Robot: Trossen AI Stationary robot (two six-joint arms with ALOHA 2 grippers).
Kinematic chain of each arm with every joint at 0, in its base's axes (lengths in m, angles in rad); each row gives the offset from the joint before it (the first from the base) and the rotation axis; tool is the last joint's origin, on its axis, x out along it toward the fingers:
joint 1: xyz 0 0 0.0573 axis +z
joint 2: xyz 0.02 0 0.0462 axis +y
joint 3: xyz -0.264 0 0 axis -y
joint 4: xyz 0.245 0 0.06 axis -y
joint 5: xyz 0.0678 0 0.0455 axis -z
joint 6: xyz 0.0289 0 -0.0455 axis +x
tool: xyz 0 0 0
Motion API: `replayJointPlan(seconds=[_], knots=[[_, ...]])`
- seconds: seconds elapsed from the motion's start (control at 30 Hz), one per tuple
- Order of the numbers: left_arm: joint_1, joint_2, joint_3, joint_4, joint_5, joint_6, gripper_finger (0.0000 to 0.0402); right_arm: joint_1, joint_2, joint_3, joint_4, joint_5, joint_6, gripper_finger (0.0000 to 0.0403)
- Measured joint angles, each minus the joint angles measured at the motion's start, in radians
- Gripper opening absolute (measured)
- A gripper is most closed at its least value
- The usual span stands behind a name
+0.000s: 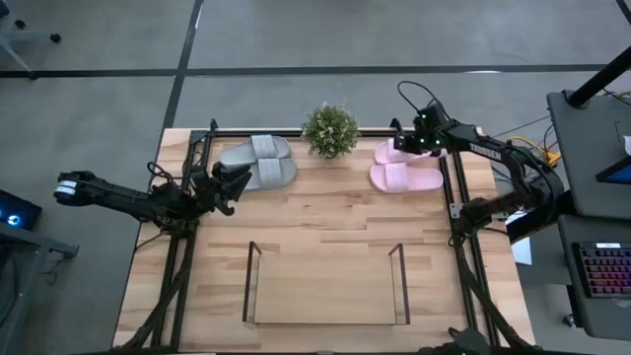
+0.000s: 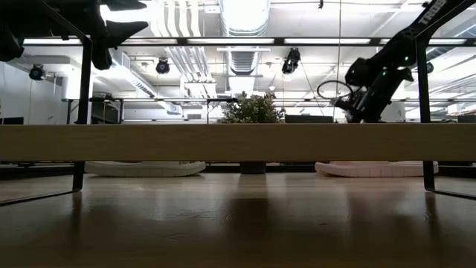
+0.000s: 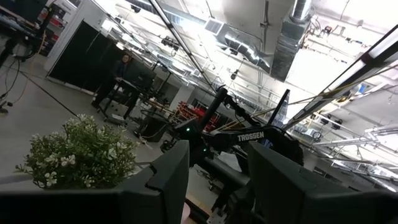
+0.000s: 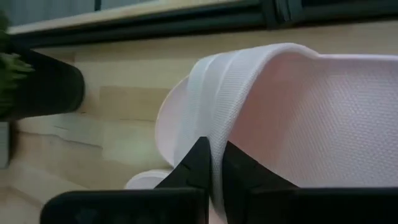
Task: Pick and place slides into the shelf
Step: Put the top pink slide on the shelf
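Here the right gripper (image 1: 412, 148) is down at the far right of the table (image 1: 325, 227), its jaws nearly closed and pinching the strap edge of the far pink slide (image 4: 292, 118). The pink pair (image 1: 404, 168) lies side by side there, just right of a small potted plant (image 1: 330, 130). The grey pair (image 1: 258, 163) lies left of the plant, at the far left. The left gripper (image 1: 237, 182) hangs just beside the grey slides, raised off the table, jaws apart and holding nothing. The shelf (image 1: 325, 286) stands at the near middle of the table, its wood base bare, well apart from both pairs.
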Motion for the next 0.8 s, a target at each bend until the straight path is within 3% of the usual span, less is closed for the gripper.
replayJointPlan(seconds=[0.13,0.43,0.8], knots=[[0.000,0.000,0.000,-0.002,0.001,-0.079,0.0148,0.000,-0.080,0.016,-0.028,-0.007,0.000,0.0011],[0.000,0.033,0.000,-0.007,0.011,-0.074,0.0148,0.004,-0.235,0.076,-0.176,-0.047,-0.003,0.0011],[0.000,0.074,0.010,-0.005,0.087,-0.079,0.0148,0.081,-0.318,0.316,-0.347,-0.335,-0.064,0.0011]])
